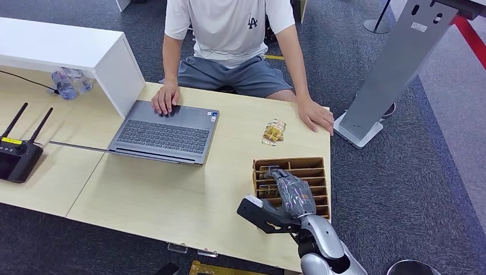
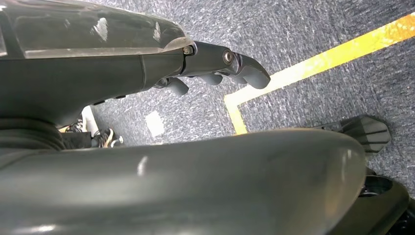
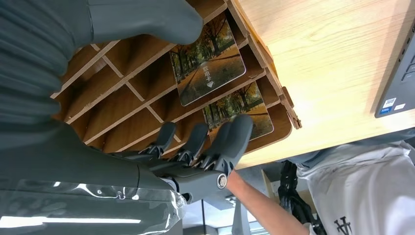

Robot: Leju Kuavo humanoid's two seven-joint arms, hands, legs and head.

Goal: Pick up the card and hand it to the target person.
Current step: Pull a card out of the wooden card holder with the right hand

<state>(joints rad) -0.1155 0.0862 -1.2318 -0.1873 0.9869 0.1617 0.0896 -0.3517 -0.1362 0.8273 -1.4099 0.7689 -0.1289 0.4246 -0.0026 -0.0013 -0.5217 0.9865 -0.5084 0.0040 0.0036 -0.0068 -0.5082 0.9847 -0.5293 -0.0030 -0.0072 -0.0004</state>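
A wooden slotted card rack (image 1: 290, 162) stands near the table's right front corner. In the right wrist view, two cards printed with autumn trees stand in its slots (image 3: 122, 90): one card (image 3: 208, 68) and a second card (image 3: 241, 108) two slots further on. My right hand (image 1: 291, 192) hovers over the rack, its fingers (image 3: 205, 142) spread beside the second card and its thumb (image 3: 147, 19) on the other side, holding nothing. My left hand (image 2: 220, 66) hangs over the carpet, empty, fingers loosely bent. The person (image 1: 229, 34) sits across the table.
An open laptop (image 1: 163, 134) lies under the person's hand (image 1: 165, 98); their other hand (image 1: 316, 117) rests near a snack packet (image 1: 274, 132). A controller with antennas (image 1: 17, 157), a white shelf (image 1: 69, 48) and bottles (image 1: 69, 83) are left. A grey stand (image 1: 395, 69) is right.
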